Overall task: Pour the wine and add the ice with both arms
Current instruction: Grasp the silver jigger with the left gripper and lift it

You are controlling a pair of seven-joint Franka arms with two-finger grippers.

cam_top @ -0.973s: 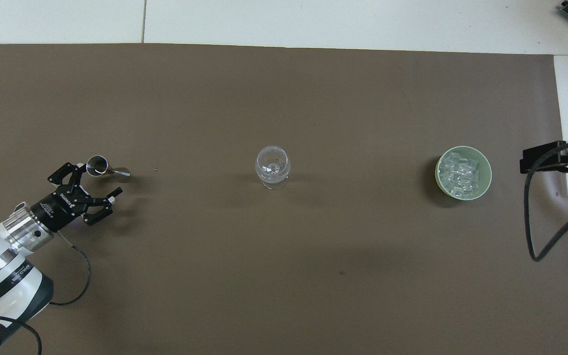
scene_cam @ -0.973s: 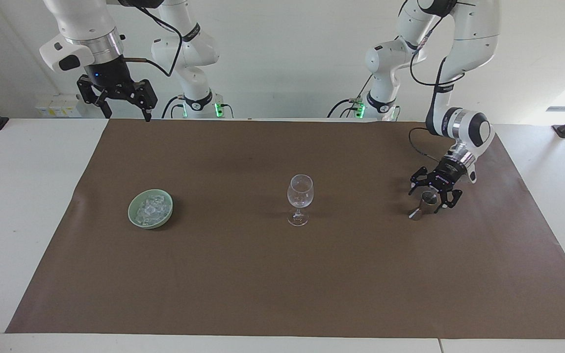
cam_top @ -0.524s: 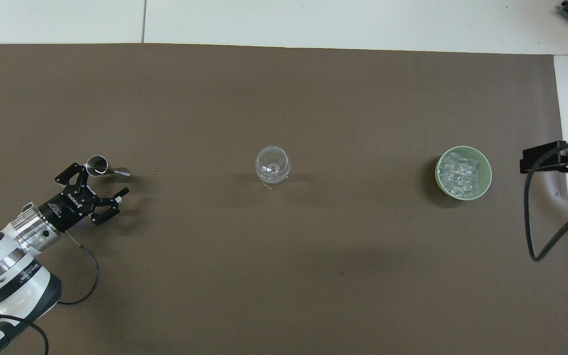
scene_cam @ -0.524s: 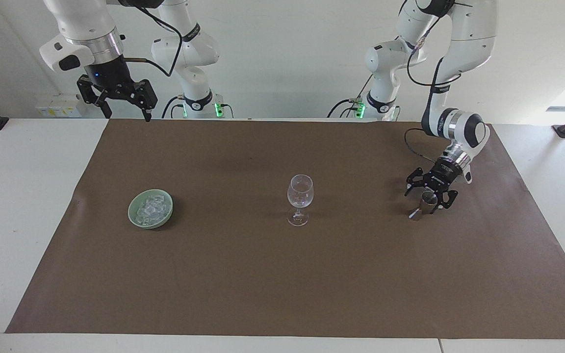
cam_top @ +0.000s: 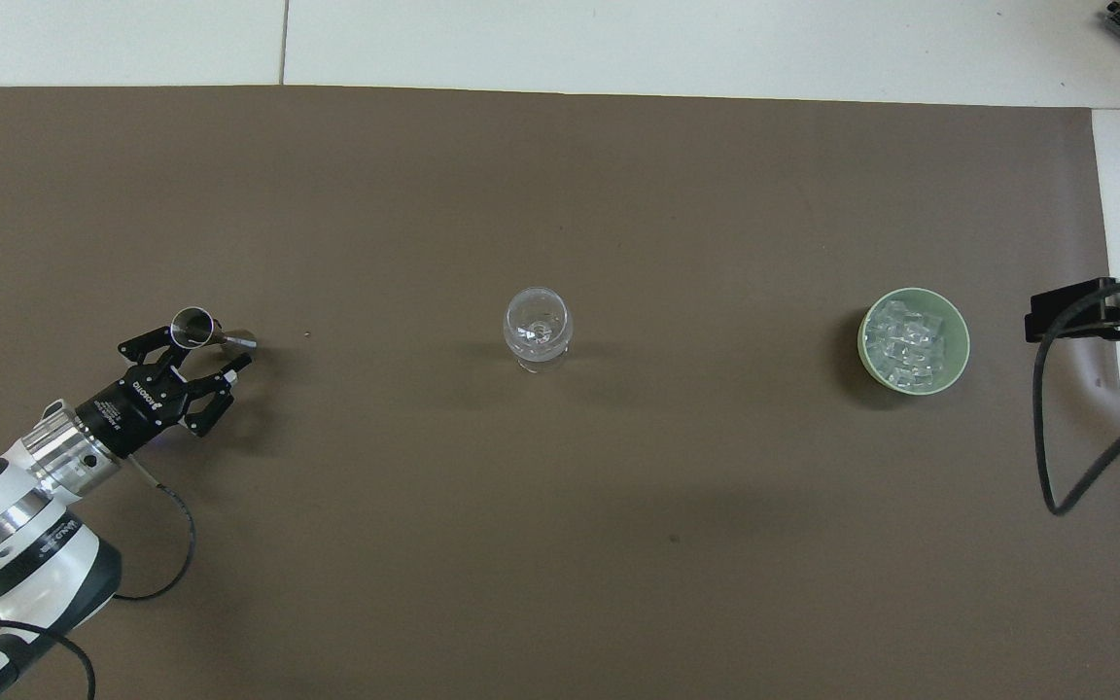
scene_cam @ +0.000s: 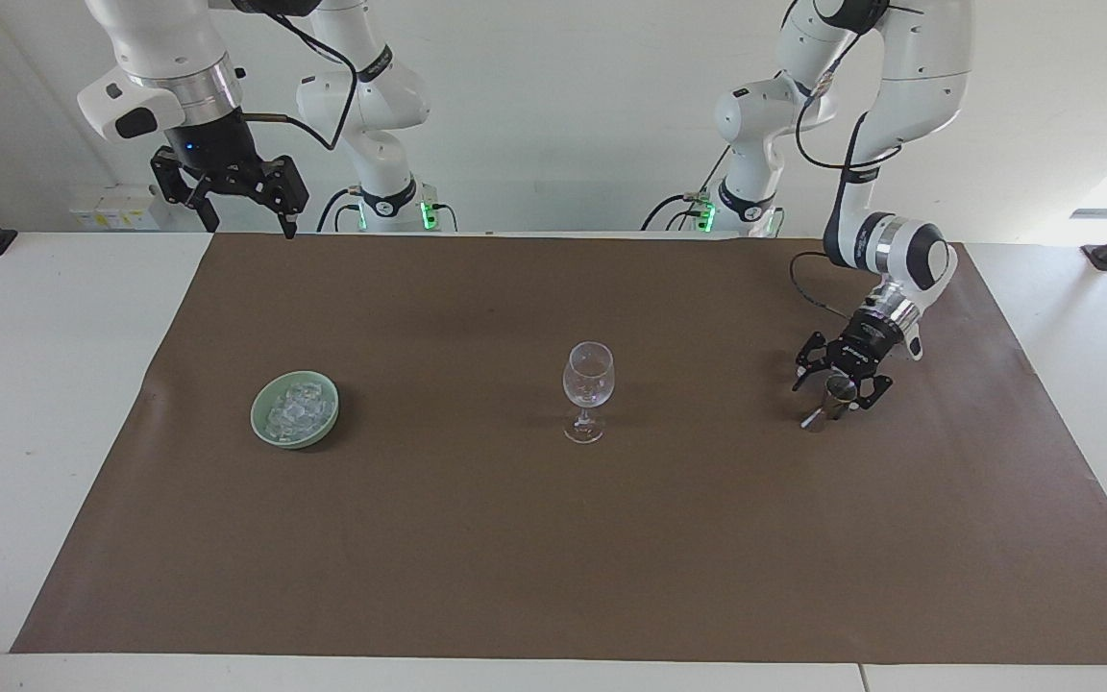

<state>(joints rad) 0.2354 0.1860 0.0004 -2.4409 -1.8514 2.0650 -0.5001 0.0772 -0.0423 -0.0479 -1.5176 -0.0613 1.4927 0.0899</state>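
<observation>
Grasp step: left gripper (scene_cam: 842,383), fingers narrowed around the metal jigger (scene_cam: 834,397) toward the left arm's end, must next secure and lift it toward the wine glass (scene_cam: 588,389); right gripper (scene_cam: 244,197) waits open, raised, while ice (scene_cam: 297,407) sits in the green bowl (scene_cam: 260,430).

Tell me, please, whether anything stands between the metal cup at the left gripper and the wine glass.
Nothing visible does. Between the metal cup at the left gripper and the wine glass lies only bare brown mat.
</observation>
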